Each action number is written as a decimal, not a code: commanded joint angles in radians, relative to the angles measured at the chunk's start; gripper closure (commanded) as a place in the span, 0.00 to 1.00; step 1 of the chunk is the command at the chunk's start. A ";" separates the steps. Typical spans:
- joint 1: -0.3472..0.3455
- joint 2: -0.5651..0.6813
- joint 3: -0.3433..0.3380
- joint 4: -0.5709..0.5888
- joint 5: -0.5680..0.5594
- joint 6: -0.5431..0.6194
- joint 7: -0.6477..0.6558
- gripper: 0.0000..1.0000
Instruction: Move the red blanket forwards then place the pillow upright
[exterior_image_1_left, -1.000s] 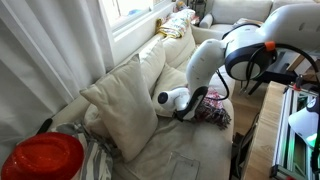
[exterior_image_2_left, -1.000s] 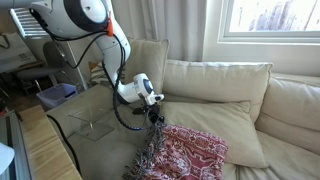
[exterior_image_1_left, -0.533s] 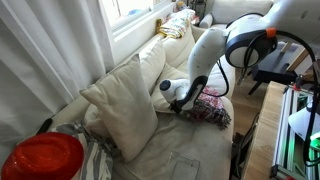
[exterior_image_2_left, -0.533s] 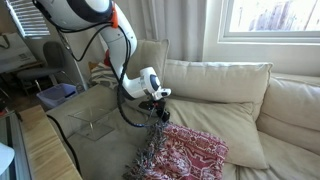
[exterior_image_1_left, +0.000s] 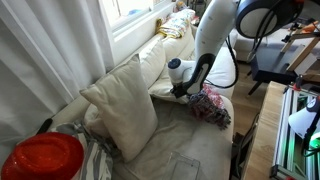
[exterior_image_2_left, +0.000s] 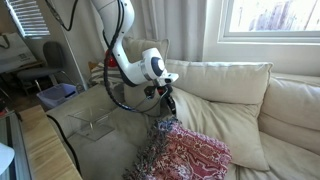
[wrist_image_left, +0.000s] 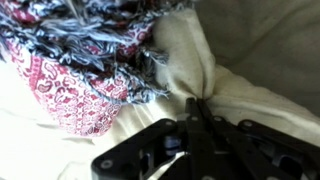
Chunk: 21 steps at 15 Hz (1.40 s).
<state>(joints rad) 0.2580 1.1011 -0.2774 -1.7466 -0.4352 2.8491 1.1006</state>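
Observation:
The red patterned blanket (exterior_image_2_left: 190, 155) with a grey fringe lies on a flat cream pillow (exterior_image_2_left: 235, 120) on the sofa seat; it also shows in an exterior view (exterior_image_1_left: 212, 106) and in the wrist view (wrist_image_left: 80, 70). My gripper (wrist_image_left: 195, 103) is shut, and a puckered fold of the cream pillow (wrist_image_left: 185, 55) runs into its fingertips. The blanket's fringe lies just beside the fold, apart from the fingers. In both exterior views the gripper (exterior_image_2_left: 167, 100) (exterior_image_1_left: 183, 92) sits raised at the pillow's corner, beside the blanket.
A big cream cushion (exterior_image_1_left: 125, 105) leans upright against the sofa back. Back cushions (exterior_image_2_left: 215, 80) run under the window. A red round object (exterior_image_1_left: 42, 158) sits in the foreground. A wooden edge (exterior_image_2_left: 40, 140) borders the sofa front.
The gripper has risen and moved from the blanket's fringe toward the sofa back, and the arm has straightened up. The blanket has stayed on the pillow.

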 joint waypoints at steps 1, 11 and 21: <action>0.113 -0.106 -0.160 -0.142 0.097 0.113 0.041 0.99; 0.121 -0.191 -0.159 -0.177 0.238 0.067 -0.028 0.99; 0.064 -0.525 -0.243 -0.352 0.305 0.000 -0.075 0.99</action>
<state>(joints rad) 0.3428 0.7042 -0.5103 -2.0355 -0.1546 2.8798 1.0443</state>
